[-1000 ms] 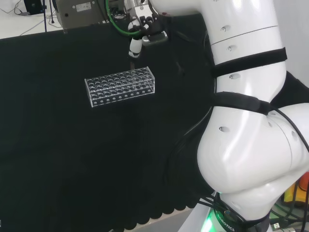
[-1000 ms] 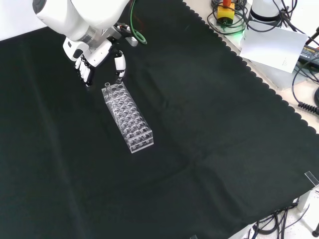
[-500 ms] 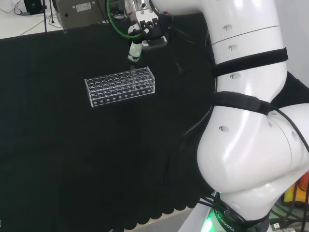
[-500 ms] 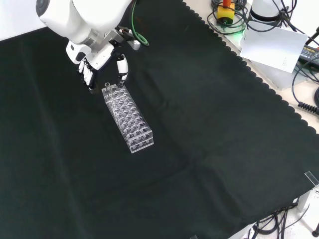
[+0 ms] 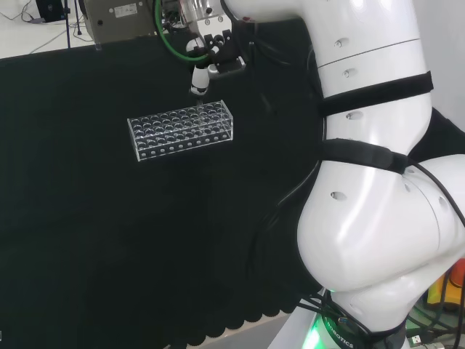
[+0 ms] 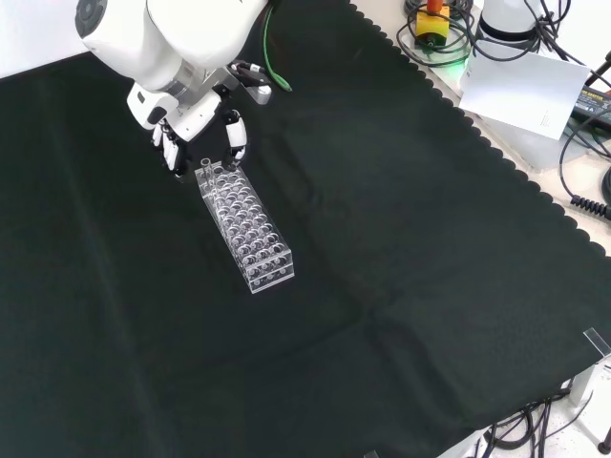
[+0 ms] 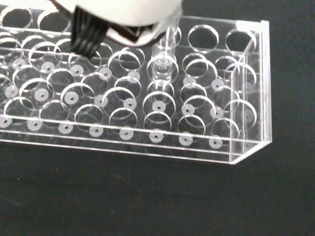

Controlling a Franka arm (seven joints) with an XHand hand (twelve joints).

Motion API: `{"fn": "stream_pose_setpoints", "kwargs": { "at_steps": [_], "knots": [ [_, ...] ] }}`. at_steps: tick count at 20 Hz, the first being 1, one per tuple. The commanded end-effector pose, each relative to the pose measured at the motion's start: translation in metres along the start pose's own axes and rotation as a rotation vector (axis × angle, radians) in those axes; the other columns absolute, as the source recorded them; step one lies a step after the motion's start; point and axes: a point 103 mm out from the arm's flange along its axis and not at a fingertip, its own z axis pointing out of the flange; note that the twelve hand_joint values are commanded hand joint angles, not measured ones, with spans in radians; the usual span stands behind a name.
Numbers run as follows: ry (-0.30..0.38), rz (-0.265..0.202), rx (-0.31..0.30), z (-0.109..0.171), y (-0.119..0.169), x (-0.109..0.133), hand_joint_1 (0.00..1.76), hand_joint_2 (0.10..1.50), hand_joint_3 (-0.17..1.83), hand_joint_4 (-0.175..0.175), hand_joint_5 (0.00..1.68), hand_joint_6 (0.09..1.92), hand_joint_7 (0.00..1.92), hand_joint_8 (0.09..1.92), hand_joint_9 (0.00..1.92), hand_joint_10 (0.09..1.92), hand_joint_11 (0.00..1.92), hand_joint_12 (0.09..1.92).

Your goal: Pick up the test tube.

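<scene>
A slim clear glass test tube [image 7: 164,58] stood upright in a hole near one end of the clear plastic multi-hole rack [image 6: 244,227] on the black cloth [image 6: 401,239]. The black and white robot hand [image 6: 199,132] hovered over that end with its fingers parted on either side, holding nothing. The tube looked light, smooth, slippery and breakable; the best hold was probably a pinch on the short top above the rack, lifted straight up.

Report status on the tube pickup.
Hand open above rack end, fingers spread. Test tube upright in rack, not gripped. Nothing in the way.
</scene>
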Motion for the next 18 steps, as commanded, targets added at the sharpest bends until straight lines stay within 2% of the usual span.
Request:
{"fn": "stream_pose_setpoints", "kwargs": {
  "at_steps": [1,12,15,17,18],
  "knots": [
    [0.009,-0.003,-0.015,-0.002,0.003,0.003,1.11,0.58,0.68,-0.170,0.67,0.76,1.10,0.79,0.86,0.71,0.52,1.39],
    [0.023,-0.001,-0.038,-0.002,0.010,0.009,1.15,0.59,0.69,-0.175,0.98,0.64,1.32,0.66,1.03,0.64,0.61,1.34],
    [0.020,0.003,-0.062,-0.004,0.011,0.011,1.25,0.81,0.36,-0.175,1.17,0.63,1.30,0.62,1.12,0.59,0.65,1.32],
    [0.022,0.006,-0.087,-0.005,0.012,0.013,1.30,0.77,0.43,-0.175,1.26,0.56,1.32,0.57,1.25,0.51,0.71,1.27],
    [0.020,0.006,-0.096,-0.007,0.012,0.014,1.34,0.76,0.44,-0.175,1.26,0.57,1.34,0.62,1.28,0.43,0.73,1.25]
  ]
}}
